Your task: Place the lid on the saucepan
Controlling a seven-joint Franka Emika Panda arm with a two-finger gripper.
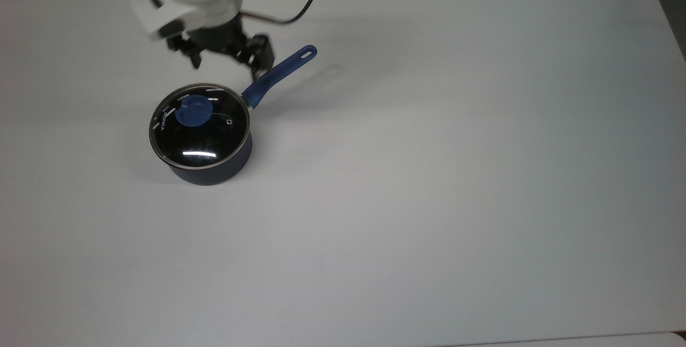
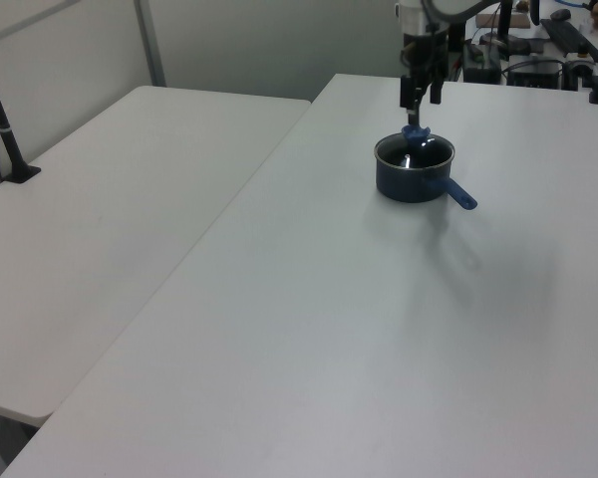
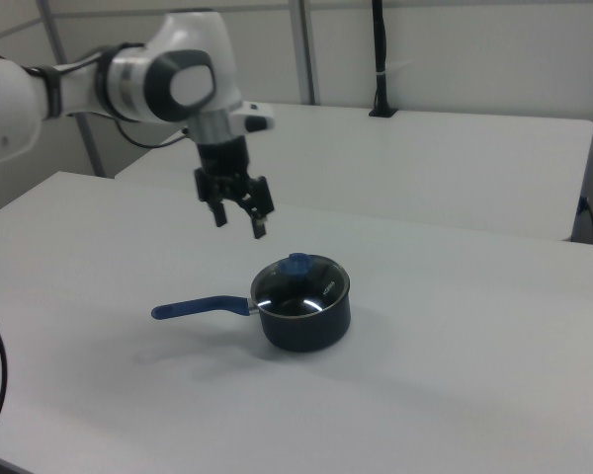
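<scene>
Your lid (image 1: 199, 123) sits flat on the saucepan (image 1: 214, 167), metal rim seated all round, blue knob (image 1: 193, 112) up, so the job looks done. Your gripper (image 1: 228, 63) hangs above the saucepan, off toward its handle (image 1: 278, 75), fingers apart and empty, since nothing on the table (image 1: 455, 175) needs holding.

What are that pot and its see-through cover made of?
The lid looks like clear glass: it reflects the lamp and shows the dark inside. Its thin rim looks like shiny metal, and its blue knob looks matte, perhaps plastic. The saucepan seems coated metal, dull dark blue-grey outside; its blue handle could be painted or plastic.
</scene>
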